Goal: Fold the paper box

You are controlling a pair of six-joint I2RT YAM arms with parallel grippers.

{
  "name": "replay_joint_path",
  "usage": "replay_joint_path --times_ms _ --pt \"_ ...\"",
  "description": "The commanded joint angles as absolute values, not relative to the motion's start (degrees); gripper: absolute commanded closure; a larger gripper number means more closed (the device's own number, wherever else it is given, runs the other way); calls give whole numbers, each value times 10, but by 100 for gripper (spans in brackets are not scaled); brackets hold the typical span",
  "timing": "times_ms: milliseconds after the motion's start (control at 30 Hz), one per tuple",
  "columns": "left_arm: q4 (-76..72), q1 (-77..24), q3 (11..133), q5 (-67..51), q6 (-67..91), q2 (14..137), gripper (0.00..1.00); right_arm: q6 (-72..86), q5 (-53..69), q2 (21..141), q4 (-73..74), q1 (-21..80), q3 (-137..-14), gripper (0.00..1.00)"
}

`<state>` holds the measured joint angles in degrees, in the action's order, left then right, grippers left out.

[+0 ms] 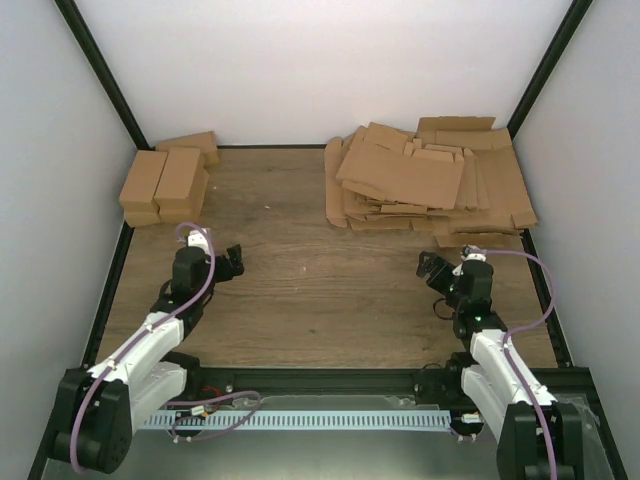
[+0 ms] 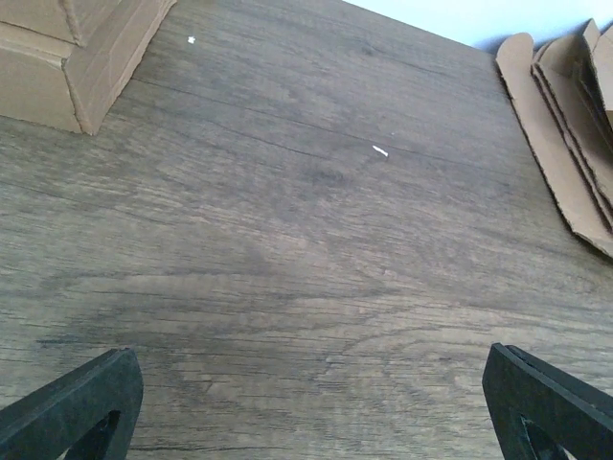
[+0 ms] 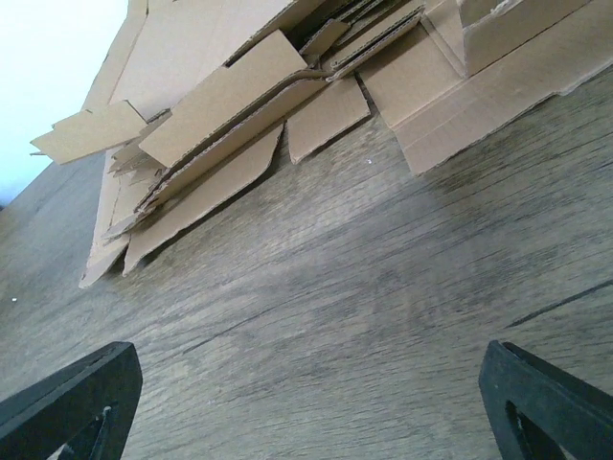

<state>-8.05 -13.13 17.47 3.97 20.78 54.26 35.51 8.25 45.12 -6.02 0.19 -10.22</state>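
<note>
No single, partly folded paper box shows on its own in any view. My left gripper (image 1: 228,262) is open and empty, low over bare wood at the table's left; in the left wrist view (image 2: 311,383) its fingers stand wide apart with only table between them. My right gripper (image 1: 432,268) is open and empty over bare wood at the right, facing the heap of blanks; its wrist view (image 3: 311,374) shows the fingers wide apart.
A heap of flat brown cardboard blanks (image 1: 430,180) lies at the back right, and also shows in the right wrist view (image 3: 230,105). Finished brown boxes (image 1: 165,182) stand at the back left, with a corner in the left wrist view (image 2: 67,57). The wooden table (image 1: 320,290) has walls on three sides.
</note>
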Motion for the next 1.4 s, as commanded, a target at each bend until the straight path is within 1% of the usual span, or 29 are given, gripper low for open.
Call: replay_joint_path --times_ms 0,133,300,567,767,900,1033,1167,1300,1333,1367 --pt "-93 -133 175 33 203 523 0 362 63 441 -66 1 -118 0" --pt "-97 -133 160 26 203 489 0 364 63 456 -79 1 -129 0" --pt "-100 -133 149 23 204 460 0 343 59 526 -27 1 -241 0" --pt "-99 -133 149 27 205 463 0 327 50 707 25 -4 -449 0" --pt "-97 -133 150 31 205 466 0 331 39 858 66 -19 -592 2" --pt "-97 -132 152 33 205 472 0 337 80 947 83 -54 -660 3" --pt "-97 -132 154 34 204 476 0 350 146 1019 102 -90 -711 6" --pt "-98 -133 155 34 202 480 0 360 157 1047 93 -100 -721 10" --pt "-99 -133 157 33 201 485 0 368 160 1073 94 -101 -728 11" --pt "-100 -132 158 32 201 487 0 369 163 1080 90 -100 -727 12" --pt "-100 -132 158 31 201 488 0 371 170 1083 83 -102 -725 17"
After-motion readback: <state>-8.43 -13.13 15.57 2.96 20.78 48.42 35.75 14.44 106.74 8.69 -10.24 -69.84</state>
